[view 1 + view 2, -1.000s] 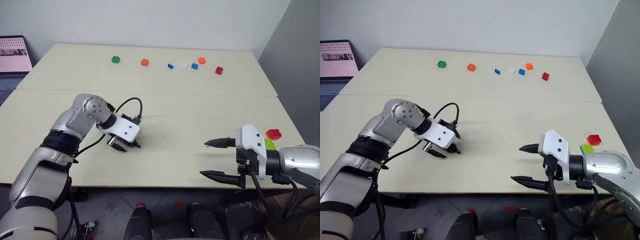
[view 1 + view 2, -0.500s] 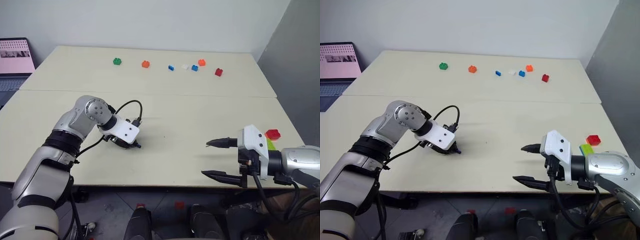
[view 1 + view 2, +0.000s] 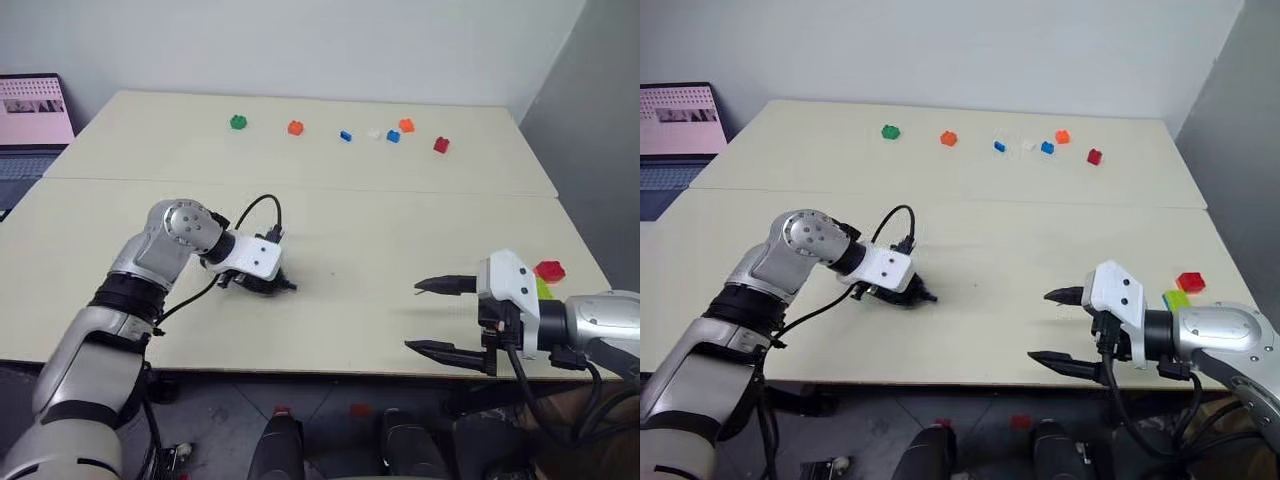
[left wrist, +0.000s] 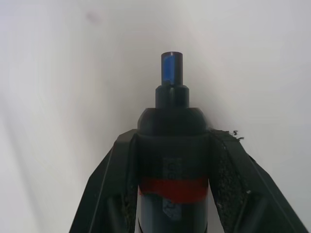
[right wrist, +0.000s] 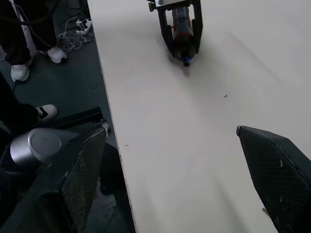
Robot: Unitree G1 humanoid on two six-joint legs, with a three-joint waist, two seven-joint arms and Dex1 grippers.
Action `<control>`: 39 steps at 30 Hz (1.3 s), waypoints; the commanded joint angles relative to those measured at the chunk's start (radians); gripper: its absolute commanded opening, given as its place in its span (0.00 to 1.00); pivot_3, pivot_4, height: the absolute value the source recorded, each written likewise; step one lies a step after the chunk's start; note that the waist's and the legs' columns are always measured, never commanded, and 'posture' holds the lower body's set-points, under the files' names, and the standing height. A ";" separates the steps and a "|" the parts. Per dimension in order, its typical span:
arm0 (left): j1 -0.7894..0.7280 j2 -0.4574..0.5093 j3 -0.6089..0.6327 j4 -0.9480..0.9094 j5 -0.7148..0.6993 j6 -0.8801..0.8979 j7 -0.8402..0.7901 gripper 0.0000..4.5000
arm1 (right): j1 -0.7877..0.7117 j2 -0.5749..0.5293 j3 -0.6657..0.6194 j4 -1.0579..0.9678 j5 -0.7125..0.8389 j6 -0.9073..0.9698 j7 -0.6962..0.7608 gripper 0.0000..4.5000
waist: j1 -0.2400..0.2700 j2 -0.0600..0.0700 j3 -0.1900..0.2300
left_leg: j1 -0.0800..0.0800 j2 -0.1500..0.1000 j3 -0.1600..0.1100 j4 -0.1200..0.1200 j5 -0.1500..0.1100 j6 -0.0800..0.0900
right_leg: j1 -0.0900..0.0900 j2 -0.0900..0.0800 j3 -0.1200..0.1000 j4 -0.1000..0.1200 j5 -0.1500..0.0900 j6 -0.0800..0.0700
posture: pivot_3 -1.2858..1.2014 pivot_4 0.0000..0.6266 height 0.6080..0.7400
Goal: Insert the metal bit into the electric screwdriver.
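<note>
Screwdriver grip first: your left claw (image 4: 170, 194) is clamping the electric screwdriver (image 4: 171, 141) low over the desk (image 3: 400, 250), left of centre. Be lifting it level, nose rightward, while your right claw (image 3: 430, 315) is waiting wide, empty.

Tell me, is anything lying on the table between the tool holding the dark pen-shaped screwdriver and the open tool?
No. Both head views show bare cream table between the left tool, shut on the dark pen-shaped screwdriver, and the open right tool.
</note>
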 commanded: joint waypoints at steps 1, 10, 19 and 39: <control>-0.006 -0.085 0.128 -0.151 -0.158 0.184 0.126 0.36 | -0.005 -0.015 -0.051 0.001 0.002 -0.024 0.010 1.00 | 0.004 0.000 0.000 | -0.001 0.000 0.000 0.000 0.000 0.000 | 0.000 0.000 0.000 0.000 0.000 0.000 | 0.52 0.24 1.00; 0.050 -0.397 0.291 -0.218 -0.254 0.226 0.612 0.36 | -0.128 0.040 -0.062 0.085 -0.008 -0.041 -0.068 1.00 | -0.014 -0.001 0.000 | 0.003 0.000 -0.001 0.000 0.000 0.000 | 0.001 0.001 0.000 0.000 0.002 0.004 | 0.52 0.24 1.00; 0.197 -0.549 0.272 -0.257 -0.200 0.120 0.875 0.36 | -0.225 0.081 0.006 0.121 -0.036 -0.034 -0.100 1.00 | -0.011 -0.001 0.000 | 0.002 -0.001 -0.001 -0.001 0.000 0.000 | 0.001 0.001 0.000 -0.001 0.004 0.006 | 0.52 0.24 1.00; 0.359 -0.524 0.301 -0.427 -0.250 0.166 0.984 0.36 | -0.267 0.063 0.043 0.158 -0.072 -0.042 -0.049 1.00 | -0.011 0.000 0.000 | 0.002 -0.001 -0.001 0.000 0.000 0.000 | 0.002 0.001 0.000 -0.002 0.002 0.003 | 0.52 0.24 1.00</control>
